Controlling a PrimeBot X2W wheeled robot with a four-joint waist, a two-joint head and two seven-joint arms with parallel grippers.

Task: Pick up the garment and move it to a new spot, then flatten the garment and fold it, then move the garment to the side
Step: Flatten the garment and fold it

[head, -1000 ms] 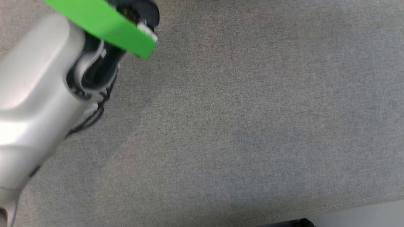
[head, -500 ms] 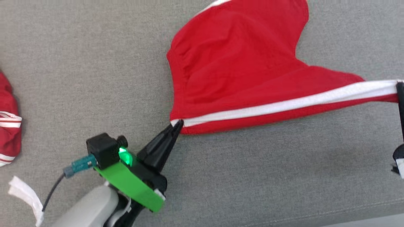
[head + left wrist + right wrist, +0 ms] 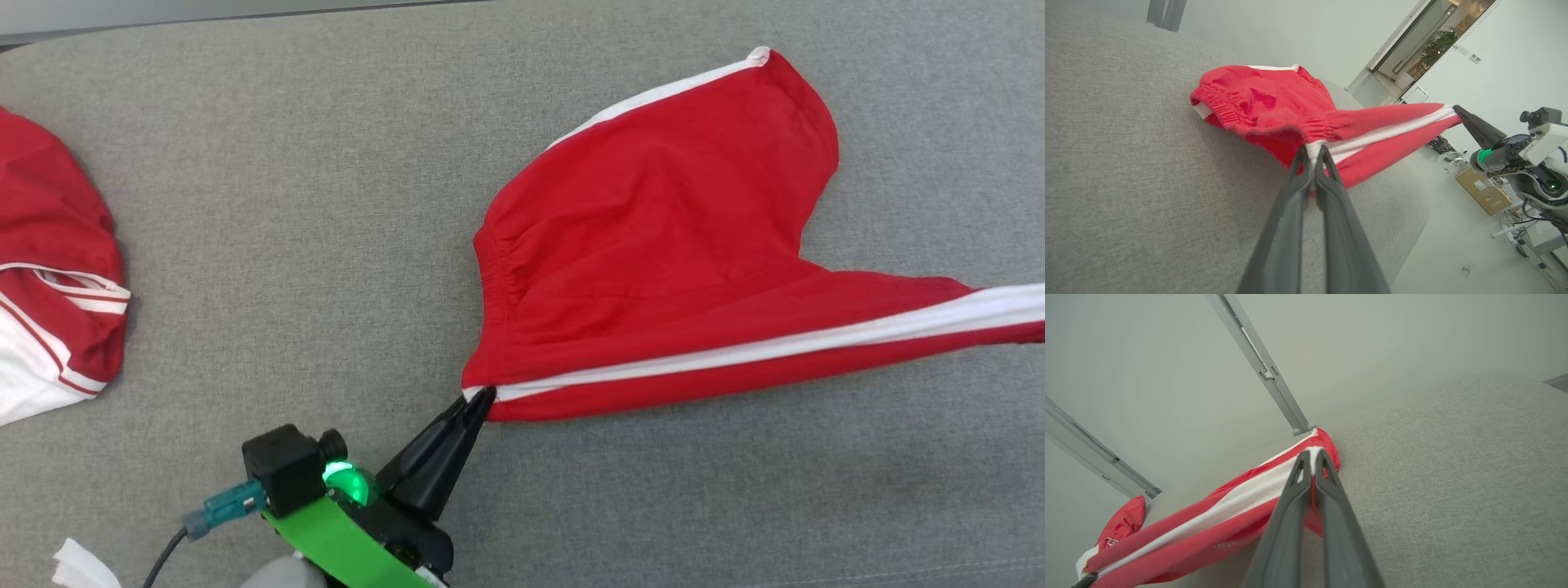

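1. Left gripper (image 3: 482, 402) over near part of grey pad (image 3: 286, 245), clamped tight on waistband corner of red shorts (image 3: 653, 245), right at the white stripe.
2. Right gripper (image 3: 1312, 456) toward pad's right side, pinched closed on the leg-hem end of the same stripe; stripe edge taut between both grippers.
3. Rest of shorts sags on pad's middle-right, other leg pointing to far edge.
4. Second red-and-white garment (image 3: 49, 269) bunched at pad's left edge.
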